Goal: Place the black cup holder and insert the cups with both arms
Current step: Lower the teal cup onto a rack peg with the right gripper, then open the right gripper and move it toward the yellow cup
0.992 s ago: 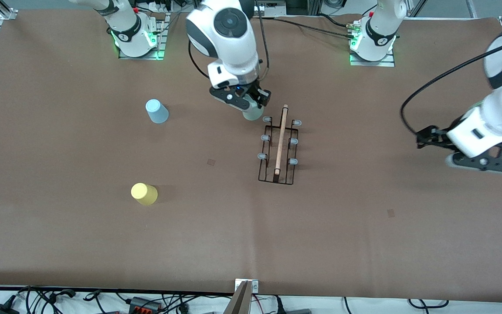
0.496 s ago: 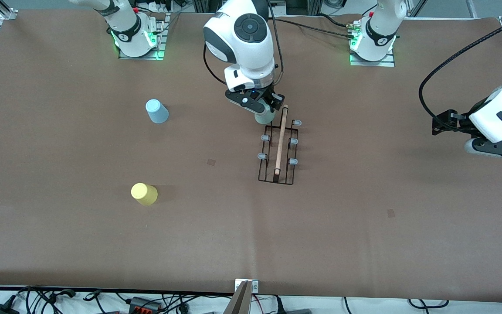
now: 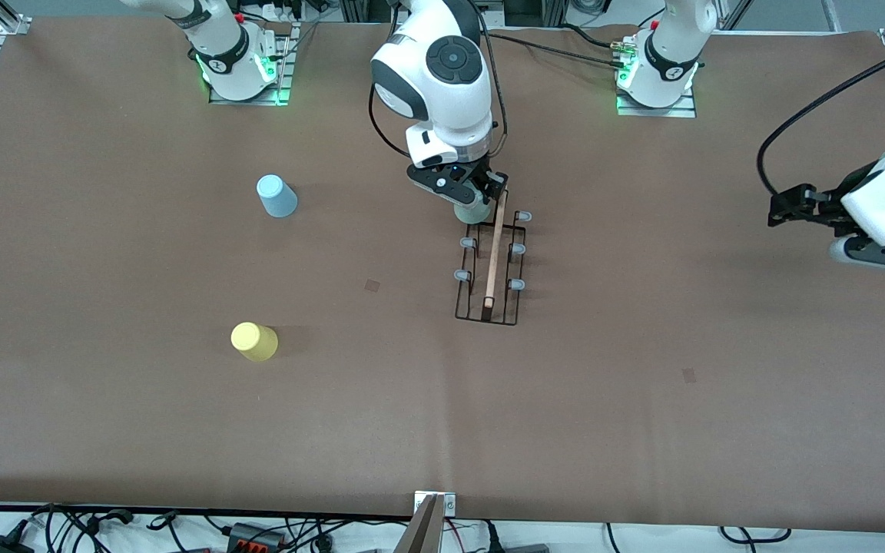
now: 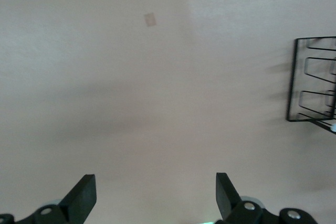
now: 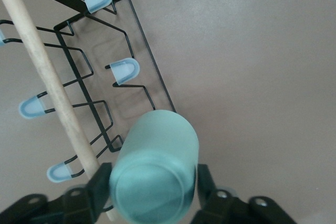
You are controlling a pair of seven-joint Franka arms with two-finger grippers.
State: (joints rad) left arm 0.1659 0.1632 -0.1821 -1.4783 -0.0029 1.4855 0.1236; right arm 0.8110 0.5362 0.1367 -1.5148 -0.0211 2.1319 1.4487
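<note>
The black cup holder stands on the table mid-way, its wooden rod handle along the top and grey-tipped pegs at both sides. My right gripper is opening around the sage green cup over the holder's end toward the robots' bases. In the right wrist view the green cup sits between the fingers beside the rod and the holder. The light blue cup and yellow cup stand upside down toward the right arm's end. My left gripper is open and empty over the left arm's end; its wrist view shows the holder's edge.
A brown mat covers the table. Two small tape marks lie on it, one beside the holder and one nearer the front camera. Cables and a metal bracket lie along the front edge.
My right gripper has lowered the green cup a little toward the holder's end by the bases. My left arm has drawn back toward its end of the table.
</note>
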